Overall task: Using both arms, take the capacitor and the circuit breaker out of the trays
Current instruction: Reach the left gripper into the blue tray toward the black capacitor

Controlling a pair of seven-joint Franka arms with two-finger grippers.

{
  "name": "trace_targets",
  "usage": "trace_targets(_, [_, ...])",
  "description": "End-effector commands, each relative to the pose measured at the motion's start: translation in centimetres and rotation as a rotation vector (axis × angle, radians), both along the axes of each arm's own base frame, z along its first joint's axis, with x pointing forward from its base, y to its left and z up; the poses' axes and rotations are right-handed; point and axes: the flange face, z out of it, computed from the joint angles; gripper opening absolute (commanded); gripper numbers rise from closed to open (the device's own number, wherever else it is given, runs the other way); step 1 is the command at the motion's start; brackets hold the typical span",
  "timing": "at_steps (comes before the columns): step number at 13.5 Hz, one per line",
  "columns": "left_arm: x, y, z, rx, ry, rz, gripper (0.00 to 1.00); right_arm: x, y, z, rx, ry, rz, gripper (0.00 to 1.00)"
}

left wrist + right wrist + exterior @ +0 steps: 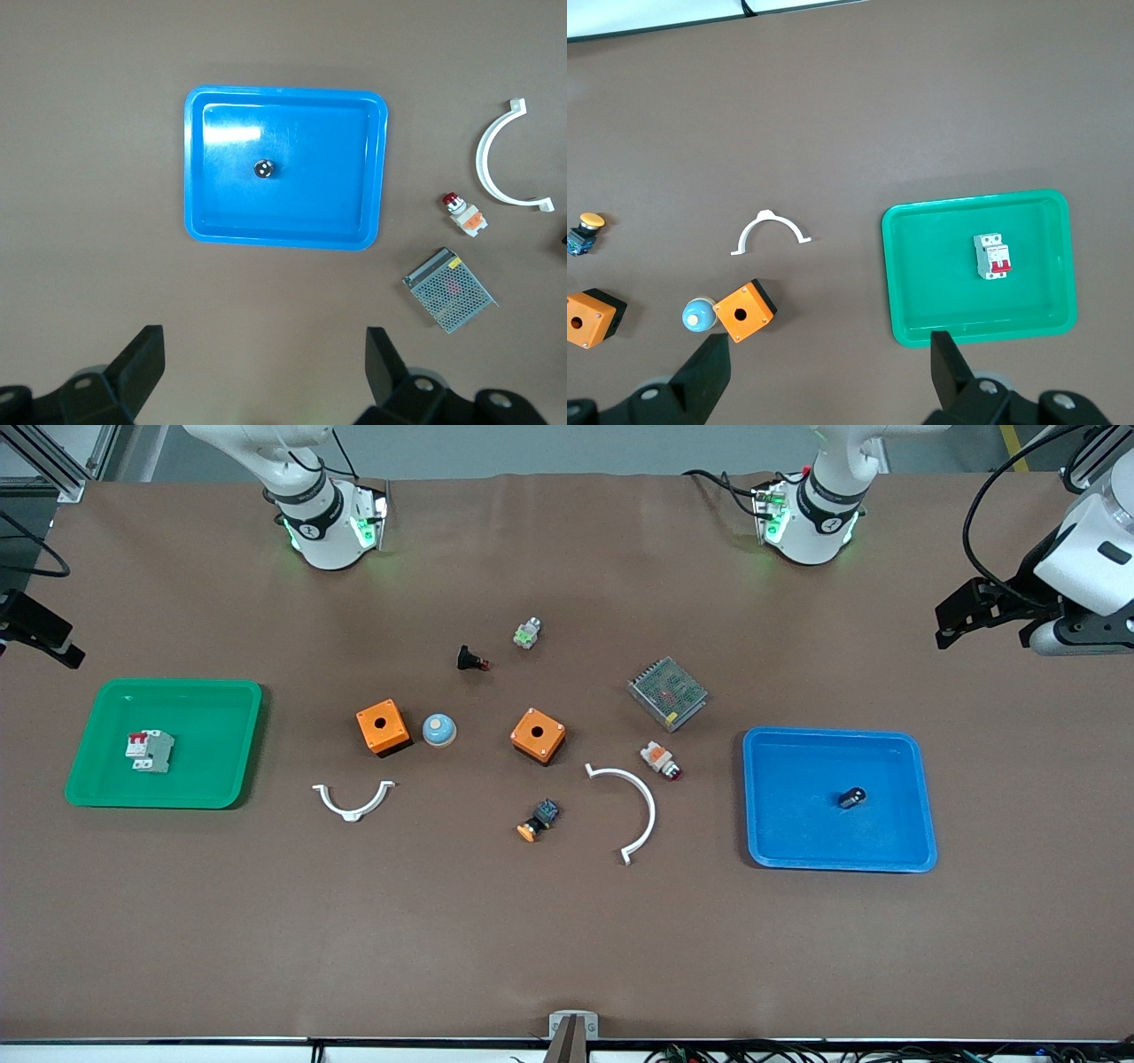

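Note:
The capacitor (852, 797), a tiny black cylinder, lies in the blue tray (886, 850) at the left arm's end of the table; it also shows in the left wrist view (263, 168). The breaker (149, 751), a light-grey block with red levers, lies in the green tray (213, 779) at the right arm's end; it also shows in the right wrist view (991, 256). My left gripper (264, 354) is open and empty, high above the table at its own end (966, 615). My right gripper (830, 359) is open and empty, high at its own end (40, 638).
Between the trays lie two orange boxes (383, 727) (538, 735), a blue-white round button (438, 731), two white curved brackets (353, 801) (633, 808), a metal mesh box (668, 693), a white-and-orange button (661, 759), a black button (471, 660), an orange-capped button (539, 820) and a small grey-green part (527, 633).

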Motion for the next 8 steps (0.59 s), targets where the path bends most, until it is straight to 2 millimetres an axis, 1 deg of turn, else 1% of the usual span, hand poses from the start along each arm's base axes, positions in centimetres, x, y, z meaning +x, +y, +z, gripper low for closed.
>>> trace_targets(1, [0.0,-0.1,0.0,0.017,0.009,-0.005,1.0,0.2,-0.1,0.4,-0.002,0.002,-0.002,1.0])
trace_targets(2, [0.0,-0.2,0.1,0.019,0.007,-0.005,1.0,0.2,-0.1,0.4,-0.002,0.002,-0.002,1.0])
trace_targets(3, [0.6,0.0,0.0,0.017,0.008,0.001,1.0,0.2,-0.1,0.4,-0.002,0.002,-0.002,1.0])
trace_targets(4, [2.0,0.1,-1.1,0.017,0.023,0.001,1.0,0.2,-0.1,0.4,-0.002,0.002,-0.002,1.0])
trace_targets(5, [2.9,-0.1,-2.4,0.015,0.046,-0.002,1.0,0.2,-0.1,0.4,-0.002,0.002,-0.002,1.0])
trace_targets(6, [3.7,0.0,-4.4,0.017,0.078,-0.001,1.0,0.2,-0.1,0.4,-0.002,0.002,-0.002,1.0])
trace_targets(8, [5.4,0.1,-8.8,0.018,0.13,0.005,1.0,0.2,-0.1,0.4,-0.002,0.003,-0.002,1.0])
